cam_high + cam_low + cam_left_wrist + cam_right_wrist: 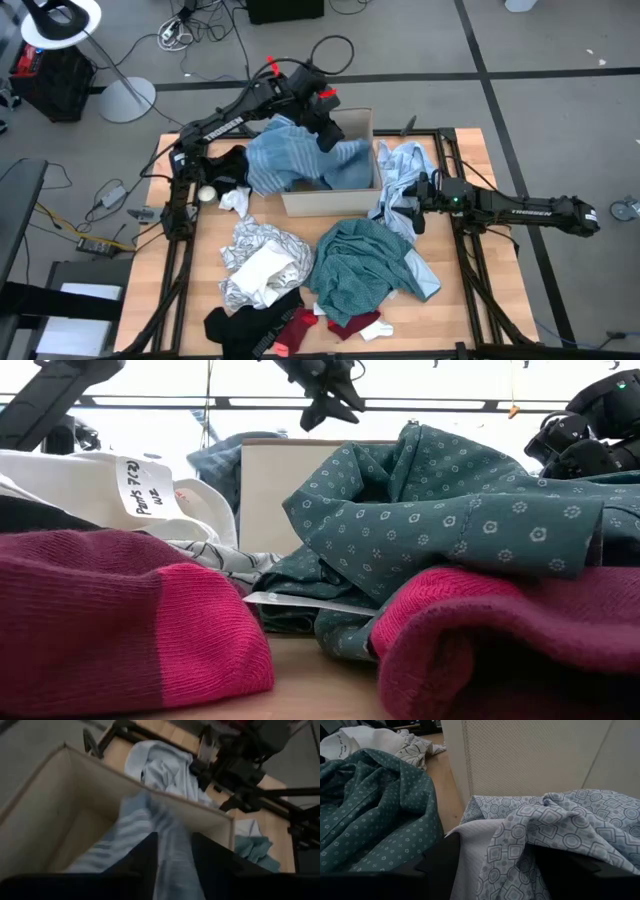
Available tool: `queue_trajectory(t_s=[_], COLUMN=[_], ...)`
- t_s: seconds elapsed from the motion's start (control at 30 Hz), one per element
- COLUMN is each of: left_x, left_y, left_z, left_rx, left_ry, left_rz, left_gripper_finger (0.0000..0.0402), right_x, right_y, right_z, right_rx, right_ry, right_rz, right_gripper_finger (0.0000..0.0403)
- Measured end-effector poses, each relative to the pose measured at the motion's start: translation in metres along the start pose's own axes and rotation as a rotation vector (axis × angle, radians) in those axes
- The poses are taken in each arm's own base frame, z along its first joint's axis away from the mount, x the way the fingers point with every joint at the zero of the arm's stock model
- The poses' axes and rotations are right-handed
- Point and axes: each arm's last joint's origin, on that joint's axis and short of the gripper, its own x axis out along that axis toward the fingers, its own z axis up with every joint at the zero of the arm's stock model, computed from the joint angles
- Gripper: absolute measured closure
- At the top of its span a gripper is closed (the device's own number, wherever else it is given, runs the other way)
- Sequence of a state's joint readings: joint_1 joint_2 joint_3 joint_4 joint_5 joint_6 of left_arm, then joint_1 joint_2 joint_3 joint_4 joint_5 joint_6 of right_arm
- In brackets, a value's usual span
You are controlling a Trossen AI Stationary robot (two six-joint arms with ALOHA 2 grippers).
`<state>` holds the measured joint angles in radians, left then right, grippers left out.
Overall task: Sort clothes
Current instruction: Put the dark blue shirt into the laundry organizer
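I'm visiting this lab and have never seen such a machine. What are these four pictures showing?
Two dark robot arms work at a wooden table, sorting clothes. One picture looks straight down, one looks level across the tabletop, and two come from cameras on the arms' wrists. The left tool hangs over a cardboard box, its fingers apart above a blue striped garment that drapes into the box. The right tool lies low, open, on a pale blue patterned shirt beside the box. A teal shirt, a silvery white garment, black fabric and red socks lie nearer the front.
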<state>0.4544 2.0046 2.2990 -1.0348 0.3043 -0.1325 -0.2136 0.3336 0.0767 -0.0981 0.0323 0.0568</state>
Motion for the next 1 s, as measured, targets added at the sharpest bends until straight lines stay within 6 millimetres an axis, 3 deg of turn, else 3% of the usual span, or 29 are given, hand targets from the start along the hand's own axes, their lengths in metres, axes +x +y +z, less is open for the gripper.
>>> queue_trajectory(t_s=[0.1,0.2,0.33,0.67,0.83,1.0], left_x=[-0.003,-0.018,-0.058,-0.145,-0.166,-0.176], left_y=[0.008,0.007,-0.010,-0.043,-0.044,-0.039], left_z=[-0.002,-0.001,-0.001,-0.028,-0.054,-0.101], left_rx=[0.026,0.050,0.111,0.153,0.130,0.075], left_ry=[0.027,0.006,-0.058,-0.072,-0.078,-0.131], left_rz=[0.020,0.061,0.109,0.214,0.246,0.283], left_gripper_finger=[0.0248,0.0244,0.0244,0.0243,0.0243,0.0243], right_x=[0.000,0.000,0.000,0.000,0.000,0.000], right_y=[0.000,0.000,0.000,0.000,0.000,0.000], right_z=[0.000,0.000,0.000,0.000,0.000,0.000], right_rx=[0.000,0.000,0.000,0.000,0.000,0.000], right_ry=[0.000,0.000,0.000,0.000,0.000,0.000], right_rz=[0.000,-0.001,-0.001,-0.001,0.000,-0.001], right_gripper_finger=[0.0149,0.0149,0.0149,0.0149,0.0149,0.0149])
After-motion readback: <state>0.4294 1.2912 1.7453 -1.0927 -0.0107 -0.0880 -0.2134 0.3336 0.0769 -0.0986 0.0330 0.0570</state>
